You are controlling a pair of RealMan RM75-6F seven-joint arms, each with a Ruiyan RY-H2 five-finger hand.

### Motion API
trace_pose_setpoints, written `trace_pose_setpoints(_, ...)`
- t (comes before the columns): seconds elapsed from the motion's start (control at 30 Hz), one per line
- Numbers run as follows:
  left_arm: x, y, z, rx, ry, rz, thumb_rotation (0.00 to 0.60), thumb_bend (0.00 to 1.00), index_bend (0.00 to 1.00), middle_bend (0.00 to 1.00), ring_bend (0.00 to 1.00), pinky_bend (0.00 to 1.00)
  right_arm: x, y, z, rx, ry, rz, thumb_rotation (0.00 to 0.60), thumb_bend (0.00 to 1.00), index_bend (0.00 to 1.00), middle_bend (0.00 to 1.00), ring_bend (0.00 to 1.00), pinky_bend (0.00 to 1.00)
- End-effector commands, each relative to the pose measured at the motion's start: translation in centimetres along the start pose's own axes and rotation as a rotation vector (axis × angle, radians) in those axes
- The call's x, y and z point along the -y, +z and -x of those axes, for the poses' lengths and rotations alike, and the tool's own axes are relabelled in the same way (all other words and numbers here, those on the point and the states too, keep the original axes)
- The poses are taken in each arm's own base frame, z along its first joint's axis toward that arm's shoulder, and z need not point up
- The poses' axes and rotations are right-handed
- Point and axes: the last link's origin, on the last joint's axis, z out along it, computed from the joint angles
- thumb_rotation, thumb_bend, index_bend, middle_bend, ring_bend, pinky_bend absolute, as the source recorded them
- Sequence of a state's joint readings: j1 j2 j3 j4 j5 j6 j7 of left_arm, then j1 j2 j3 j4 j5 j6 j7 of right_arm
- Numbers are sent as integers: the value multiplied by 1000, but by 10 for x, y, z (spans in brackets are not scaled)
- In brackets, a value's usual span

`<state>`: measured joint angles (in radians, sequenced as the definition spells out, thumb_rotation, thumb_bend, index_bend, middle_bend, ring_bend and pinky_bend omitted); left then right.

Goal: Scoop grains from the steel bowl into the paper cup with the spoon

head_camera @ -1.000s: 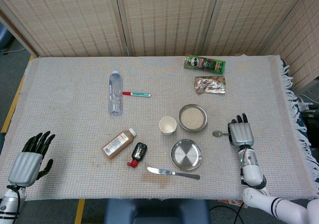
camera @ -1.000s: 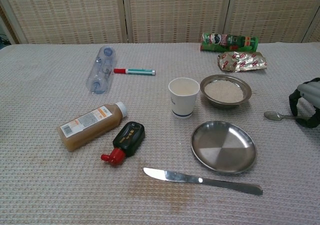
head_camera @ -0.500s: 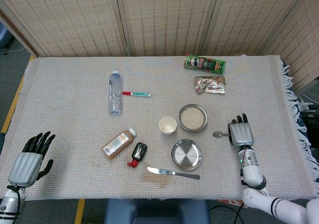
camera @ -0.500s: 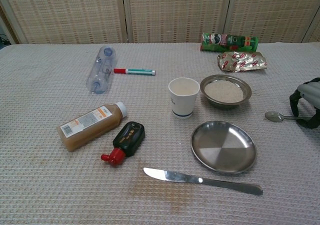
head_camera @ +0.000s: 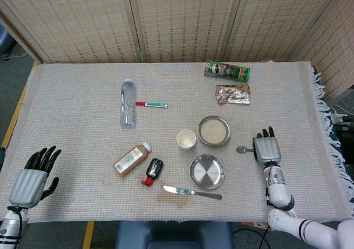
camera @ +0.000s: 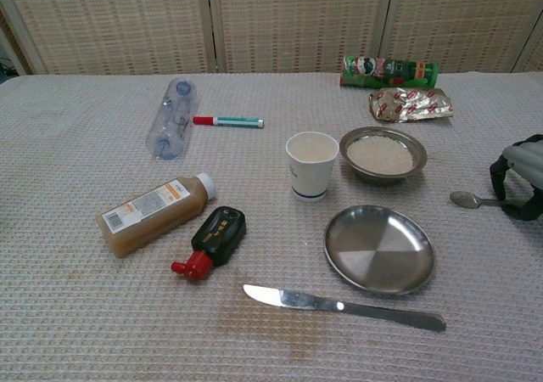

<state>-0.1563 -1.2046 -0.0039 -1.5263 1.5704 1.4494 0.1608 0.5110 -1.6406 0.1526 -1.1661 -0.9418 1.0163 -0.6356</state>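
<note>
The steel bowl [head_camera: 214, 130] [camera: 383, 154] holds pale grains and stands right of centre. Just left of it is the white paper cup [head_camera: 186, 139] [camera: 311, 165], upright. The spoon [head_camera: 242, 149] [camera: 467, 199] lies on the cloth to the right of the bowl, its bowl end pointing left. My right hand [head_camera: 267, 148] [camera: 519, 178] sits over the spoon's handle with its fingers curled down around it; the handle end is hidden inside the hand. My left hand [head_camera: 34, 177] is held above the table's near left corner, fingers apart and holding nothing.
An empty steel plate [head_camera: 207, 171] and a table knife [head_camera: 192, 192] lie in front of the bowl. A brown bottle [head_camera: 131, 159], a small black bottle with a red cap [head_camera: 152, 171], a clear water bottle [head_camera: 128, 103], a pen [head_camera: 151, 104], a green can [head_camera: 227, 71] and a foil packet [head_camera: 233, 94] also lie on the cloth.
The spoon has hardly moved, with my right hand's fingers still around its handle. The left hand has not moved.
</note>
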Motion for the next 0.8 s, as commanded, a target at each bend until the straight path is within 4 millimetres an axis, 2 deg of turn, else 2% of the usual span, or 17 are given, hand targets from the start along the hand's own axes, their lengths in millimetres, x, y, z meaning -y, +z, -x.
trace_pose_setpoints(0.03, 0, 0, 0, 0, 0, 0, 600, 432, 0, 0, 0, 120, 0, 0, 0, -2, 0, -1, 600, 315, 550, 316, 105, 19)
trace_pose_setpoints(0.27, 0, 0, 0, 2, -1, 2, 600, 432, 0, 0, 0, 119, 2, -1, -2, -18, -18, -3, 600, 321, 604, 427, 225, 60)
trace_pose_setpoints(0.67, 0, 0, -1, 3, -6, 4, 600, 433, 0, 0, 0, 119, 7, -1, -6, -38, -41, -8, 600, 323, 603, 439, 225, 60)
trace_pose_setpoints(0.8, 0, 0, 0, 5, -6, 4, 600, 433, 0, 0, 0, 120, 9, -3, -11, -54, -56, -16, 600, 325, 636, 447, 232, 60)
